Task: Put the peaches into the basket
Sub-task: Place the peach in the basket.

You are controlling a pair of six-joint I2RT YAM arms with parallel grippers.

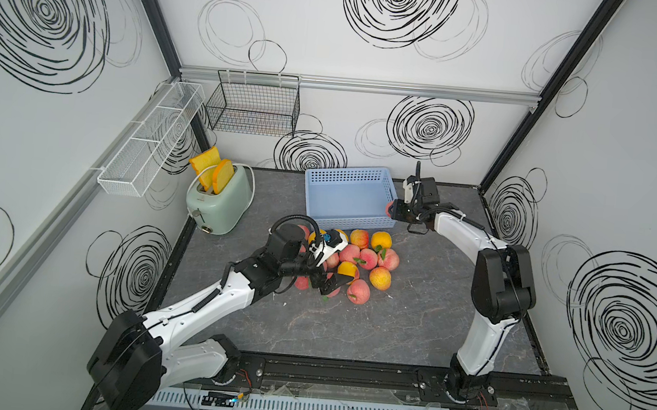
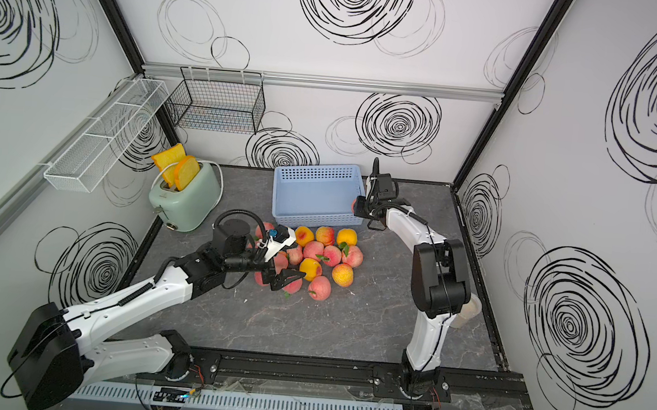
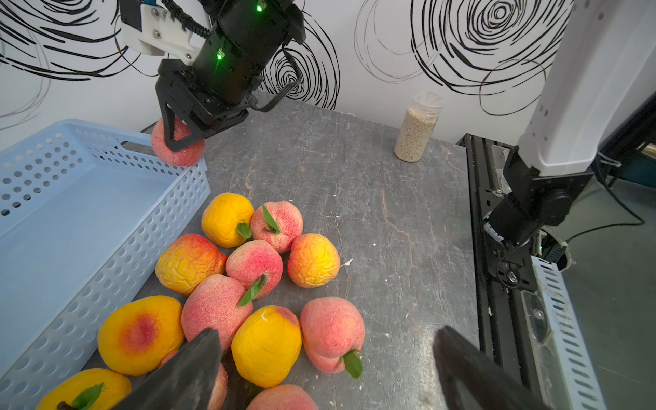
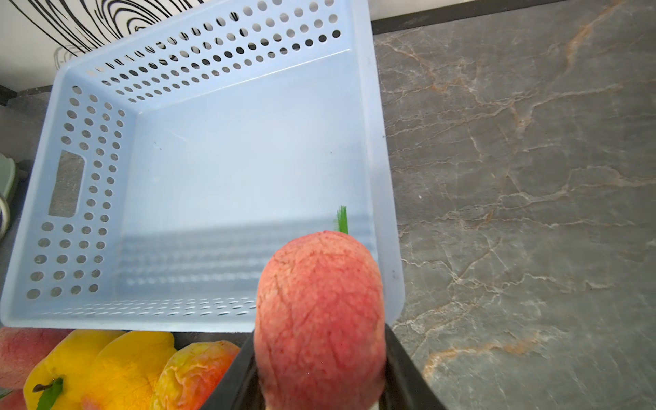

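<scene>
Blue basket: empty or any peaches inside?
Empty. The basket floor is bare in the right wrist view; the right gripper holds a peach at its rim, other peaches lie on the table.

A mint-green toaster (image 1: 219,200), with two orange-crusted bread slices (image 1: 224,176) standing in its slots, sits on the grey marbled table (image 1: 388,333), well to the left of the left gripper (image 1: 330,285) and farther out from the arm bases. Higher up beyond it, a black wire basket (image 1: 254,106) and a white mesh rack (image 1: 150,137) hang on the swirl-patterned walls. A jar of pale grains (image 3: 419,127) stands upright near the table's right edge, nearer the arm bases than the right gripper (image 1: 393,210).
</scene>
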